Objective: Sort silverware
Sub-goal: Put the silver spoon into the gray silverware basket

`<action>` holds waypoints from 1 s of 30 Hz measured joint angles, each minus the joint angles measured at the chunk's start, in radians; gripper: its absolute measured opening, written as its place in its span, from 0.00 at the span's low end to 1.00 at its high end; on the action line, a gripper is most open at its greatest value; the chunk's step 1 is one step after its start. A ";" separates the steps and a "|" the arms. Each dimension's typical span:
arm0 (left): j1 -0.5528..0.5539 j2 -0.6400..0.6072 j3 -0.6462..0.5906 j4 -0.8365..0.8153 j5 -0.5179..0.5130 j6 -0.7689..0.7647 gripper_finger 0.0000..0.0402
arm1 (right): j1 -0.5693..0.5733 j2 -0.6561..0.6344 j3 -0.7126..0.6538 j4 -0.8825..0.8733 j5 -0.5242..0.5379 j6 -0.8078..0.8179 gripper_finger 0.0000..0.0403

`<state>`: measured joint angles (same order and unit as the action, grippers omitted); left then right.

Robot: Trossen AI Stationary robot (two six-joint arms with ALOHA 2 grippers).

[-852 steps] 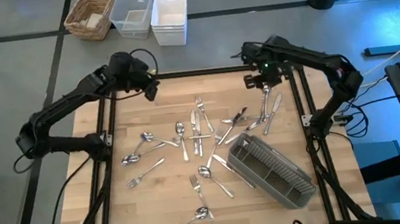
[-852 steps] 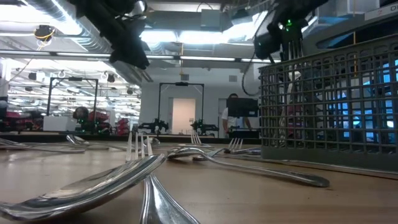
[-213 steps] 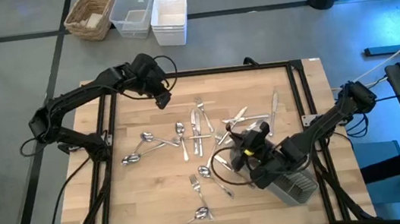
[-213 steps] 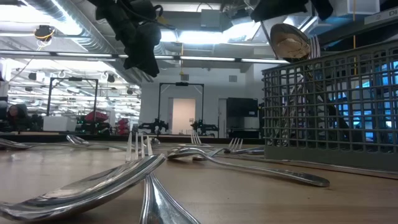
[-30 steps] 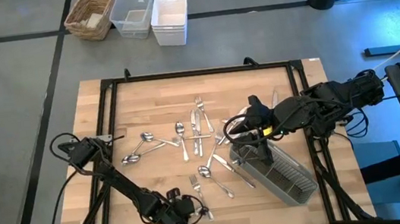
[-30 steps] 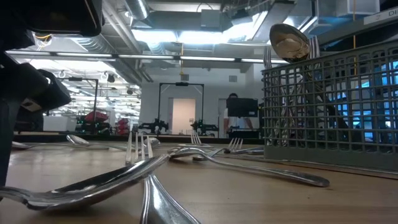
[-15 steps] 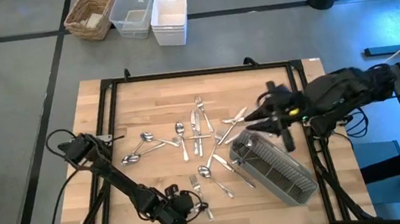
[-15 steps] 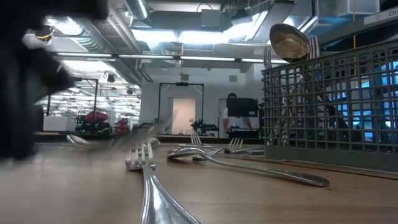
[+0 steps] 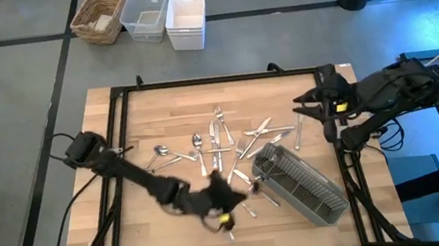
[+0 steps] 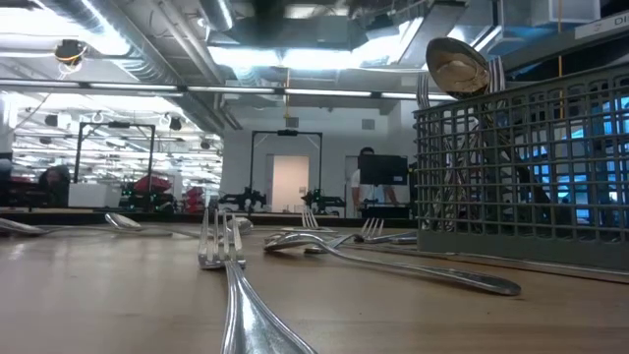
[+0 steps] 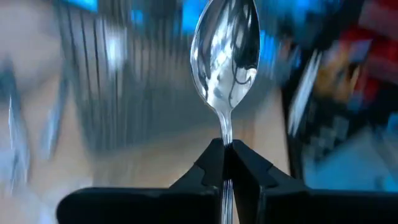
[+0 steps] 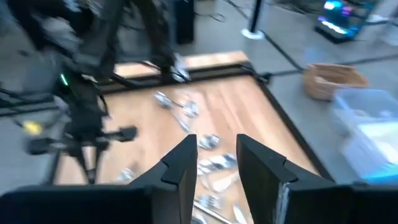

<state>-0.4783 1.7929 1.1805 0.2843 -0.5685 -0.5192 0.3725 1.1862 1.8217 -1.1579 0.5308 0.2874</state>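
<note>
Wooden table (image 9: 151, 114) inside black frame (image 9: 198, 81). Grey slatted caddy (image 9: 298, 182) lying angled at right-front of tabletop. Beyond far edge, on grey floor: wicker basket (image 9: 98, 17), clear plastic tub (image 9: 145, 13), white bin (image 9: 186, 21), side by side.

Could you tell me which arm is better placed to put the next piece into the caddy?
The left. Its gripper is shut on a spoon and sits beside the caddy. The right gripper is open and empty, near the table's far right edge.

No legible text, label, brand or number in view except on a white label at the far right.
</note>
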 joint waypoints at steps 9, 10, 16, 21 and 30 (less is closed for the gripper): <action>0.223 0.108 0.041 0.536 0.143 0.147 0.02 | 0.000 -0.011 0.000 -0.134 0.089 0.001 0.29; 0.231 0.135 0.069 0.537 0.159 0.134 0.02 | 0.000 -0.015 0.000 -0.150 0.105 0.002 0.29; 0.236 0.319 0.299 0.533 0.203 0.242 0.02 | 0.000 -0.067 0.000 -0.179 0.167 0.003 0.29; 0.236 0.431 0.424 0.534 0.203 0.402 0.04 | 0.000 -0.111 0.000 -0.179 0.167 0.003 0.29; 0.244 0.510 0.446 0.474 0.203 0.396 0.08 | 0.000 -0.165 0.000 -0.182 0.130 0.008 0.29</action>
<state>-0.2344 2.3032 1.6268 0.7584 -0.3656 -0.1229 0.3725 1.0212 1.8217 -1.3404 0.6609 0.2957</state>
